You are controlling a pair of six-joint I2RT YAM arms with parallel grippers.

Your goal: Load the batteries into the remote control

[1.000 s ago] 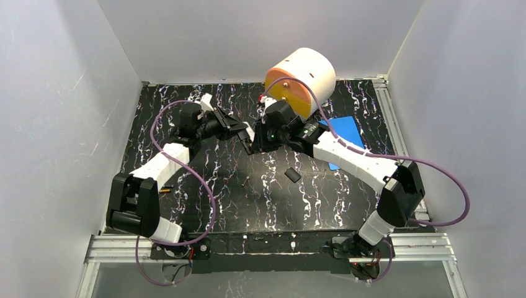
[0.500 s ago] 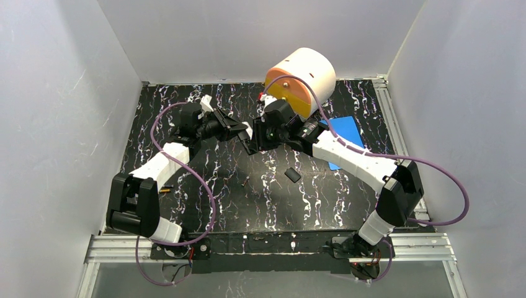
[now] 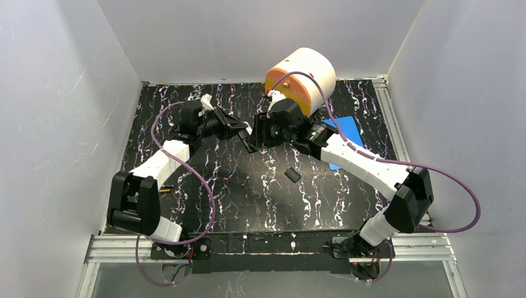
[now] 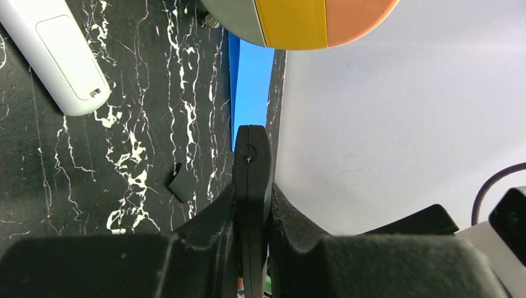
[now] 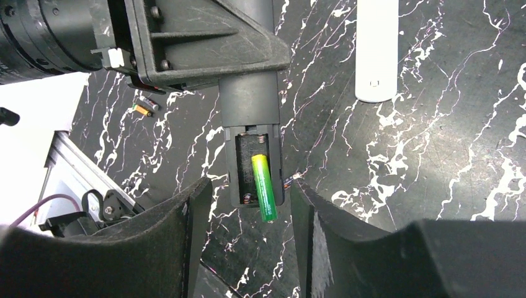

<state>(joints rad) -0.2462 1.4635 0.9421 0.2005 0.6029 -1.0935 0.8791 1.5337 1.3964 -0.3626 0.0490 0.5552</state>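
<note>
My left gripper [image 4: 251, 198] is shut on the black remote control [image 4: 251, 158], seen edge-on in the left wrist view and held above the table. In the right wrist view the remote control [image 5: 248, 105] shows its open battery compartment [image 5: 245, 171]. A green battery [image 5: 263, 186] lies slanted in the compartment, its lower end sticking out past the remote's end. My right gripper [image 5: 248, 192] is open, its fingers on either side of the remote's end and not touching the battery. From above, both grippers meet at the remote control [image 3: 249, 141]. Two more batteries [image 5: 144, 107] lie on the table.
A white remote [image 3: 206, 101] lies beneath the grippers. A black battery cover [image 3: 292, 174] rests mid-table. A cream and orange cylinder [image 3: 302, 77] stands at the back, with a blue sheet [image 3: 346, 133] to its right. A loose battery [image 3: 165, 189] lies near the left arm.
My right gripper's jaws have spread apart and let go of the green battery, which stays in the compartment. The right arm has shifted slightly towards the back. The left gripper has kept its grip.
</note>
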